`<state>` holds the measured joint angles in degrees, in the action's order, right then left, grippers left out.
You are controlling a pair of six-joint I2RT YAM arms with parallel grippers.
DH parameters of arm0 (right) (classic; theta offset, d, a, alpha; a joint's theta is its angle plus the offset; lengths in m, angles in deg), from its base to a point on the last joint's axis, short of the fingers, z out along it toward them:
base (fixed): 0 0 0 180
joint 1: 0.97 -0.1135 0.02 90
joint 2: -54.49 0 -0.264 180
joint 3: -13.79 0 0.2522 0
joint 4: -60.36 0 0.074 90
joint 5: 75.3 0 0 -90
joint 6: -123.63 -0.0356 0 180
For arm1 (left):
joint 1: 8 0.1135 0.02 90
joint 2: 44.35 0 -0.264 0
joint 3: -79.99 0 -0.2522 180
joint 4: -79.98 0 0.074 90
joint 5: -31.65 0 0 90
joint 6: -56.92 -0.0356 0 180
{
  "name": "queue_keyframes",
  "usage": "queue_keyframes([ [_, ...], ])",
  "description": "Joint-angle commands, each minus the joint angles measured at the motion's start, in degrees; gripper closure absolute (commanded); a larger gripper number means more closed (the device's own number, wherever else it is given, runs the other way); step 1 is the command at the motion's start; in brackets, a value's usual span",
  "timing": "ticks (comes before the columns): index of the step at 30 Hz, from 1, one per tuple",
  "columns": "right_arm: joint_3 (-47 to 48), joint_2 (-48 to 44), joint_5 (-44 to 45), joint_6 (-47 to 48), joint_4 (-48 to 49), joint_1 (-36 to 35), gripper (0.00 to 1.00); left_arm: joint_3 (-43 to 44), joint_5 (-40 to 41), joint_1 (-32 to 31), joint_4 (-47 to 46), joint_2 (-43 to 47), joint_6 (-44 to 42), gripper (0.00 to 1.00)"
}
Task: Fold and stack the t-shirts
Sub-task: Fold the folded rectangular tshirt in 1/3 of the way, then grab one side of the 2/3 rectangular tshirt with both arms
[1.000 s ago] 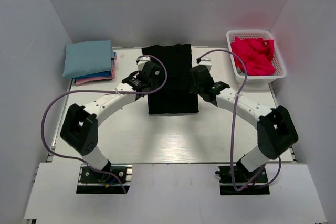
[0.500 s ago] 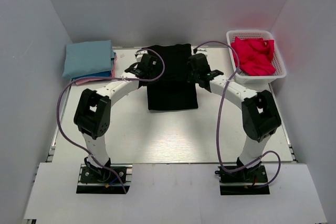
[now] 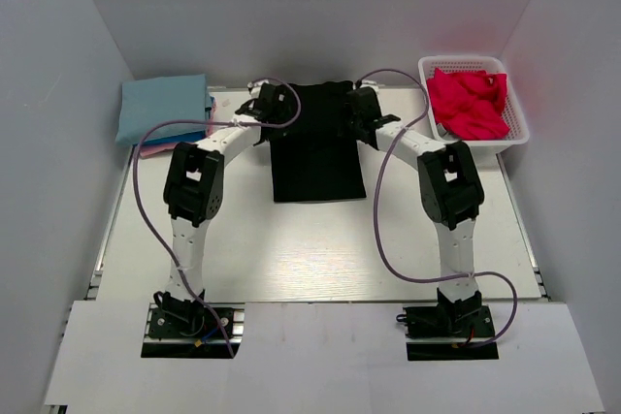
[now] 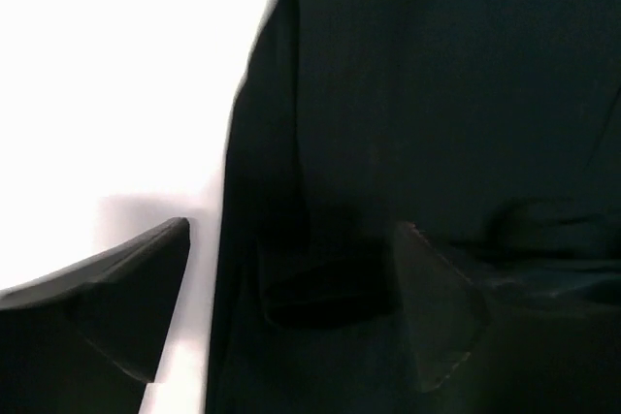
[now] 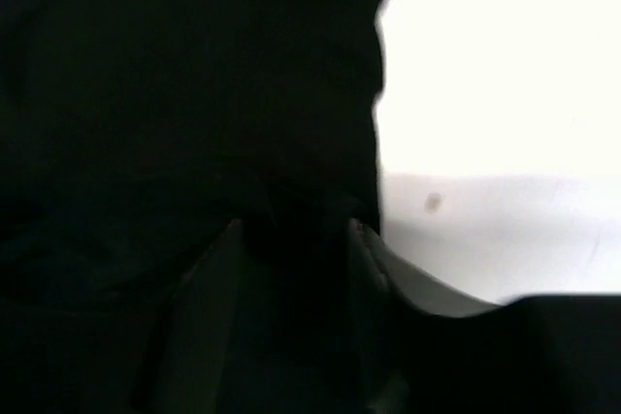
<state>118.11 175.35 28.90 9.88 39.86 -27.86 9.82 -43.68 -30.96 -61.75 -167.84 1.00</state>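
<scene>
Left gripper (image 4: 291, 230) is released: jaws stand wide, one finger over the bare table (image 3: 291, 249), the other over the black t-shirt (image 3: 318, 157), with the shirt's left edge running between them and nothing pinched. Right gripper (image 5: 296, 225) has its jaws partly apart with a dark fold of the same shirt between them; too dark to tell whether it's gripping.

Versus a second ago: both arms have stretched out from mid-shirt to its far corners, and the shirt's near hem sits slightly farther back.

The black shirt lies flat between the two grippers and runs from them back toward the bases. The folded stack, light blue t-shirt (image 3: 163, 109) on top, is just left of the left gripper. The red t-shirt (image 3: 469, 102) in the white basket (image 3: 514, 128) is right of the right gripper.
</scene>
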Motion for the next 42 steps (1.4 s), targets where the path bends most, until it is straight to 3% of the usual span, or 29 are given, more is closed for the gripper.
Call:
queue_keyframes([
  [1, 6.36, 1.83, -0.91, 0.45, 4.55, 3.07, 0.45, 11.22, 2.71, 3.53, 2.63, -0.7, -0.25, 0.0],
  [4, 8.59, 1.58, -7.76, 2.56, 1.91, 4.66, 0.27, 11.6, 0.64, 5.38, 4.05, 1.65, -0.25, 0.0],
  [6, 3.25, -3.33, -11.46, 3.88, 3.82, 4.48, 0.12, 4.53, -1.4, 5.38, 2.39, 5.16, -0.25, 0.0],
  [7, -1.74, -5.0, -12.43, 3.97, 4.45, 4.13, 0.1, 1.34, -3.15, 5.38, -0.05, 9.36, -0.25, 0.0],
  [11, -20.71, -18.17, -13.58, 1.35, 6.03, 3.96, 0.1, -15.34, -8.15, 3.89, -1.4, 19.12, -0.25, 0.0],
  [17, -35.33, -28.64, -21.2, -2.43, 5.95, 4.39, 0.1, -36.53, -21.69, 0.91, -7.72, 29.51, 0.89, 0.0],
  [23, -36.78, -26.56, -23.33, -3.41, 5.78, 4.22, 0.1, -38.42, -23.38, -1.21, -7.73, 26.72, 1.5, 0.0],
  [27, -36.6, -24.09, -24.57, -4.11, 5.34, 4.48, 0.1, -39.73, -22.32, -2.26, -7.2, 26.01, 1.51, 0.19],
  [31, -37.56, -22.86, -25.36, -4.29, 5.6, 4.39, 0.17, -42.54, -20.57, -2.26, -7.81, 25.48, 2.56, 0.36],
  [32, -37.74, -22.77, -25.45, -4.29, 5.34, 4.39, 0.25, -42.55, -20.57, -2.26, -7.81, 24.7, 2.56, 0.4],
  [36, -38.09, -22.16, -25.18, -4.38, 4.46, 4.4, 0.36, -42.02, -20.57, -2.26, -8.34, 23.02, 3.09, 0.52],
  [40, -38.44, -21.37, -24.66, -4.2, 3.93, 4.39, 0.56, -42.63, -21.71, -2.26, -9.13, 20.66, 3.61, 0.6],
  [42, -38.45, -20.93, -24.65, -4.2, 3.58, 4.39, 0.64, -42.03, -22.24, -2.26, -9.13, 19.25, 3.62, 0.72],
])
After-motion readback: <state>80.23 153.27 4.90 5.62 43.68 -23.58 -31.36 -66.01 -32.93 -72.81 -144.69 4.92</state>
